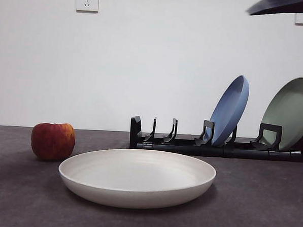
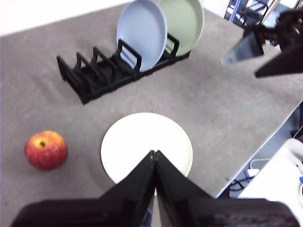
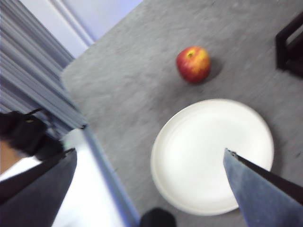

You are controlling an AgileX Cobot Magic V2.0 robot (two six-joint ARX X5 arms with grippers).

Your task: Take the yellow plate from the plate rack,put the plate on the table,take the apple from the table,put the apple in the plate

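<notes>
The yellow plate [image 1: 137,177] lies flat and empty nearest the front camera on the surface [image 1: 258,200]; the apple [image 1: 53,141] sits just beside its rim, not touching; behind stands the plate rack [image 1: 218,145], holding a blue plate [image 1: 229,110] and a green plate [image 1: 290,111]. The left end effector [image 2: 155,153] hangs above, jaws pressed together, empty; the right end effector [image 3: 151,156] is spread wide, empty. The apple looks firm, smooth, rollable; best pinched across its widest middle.

Matte black, wedge-shaped fingers [image 2: 142,184] tapering to points.
</notes>
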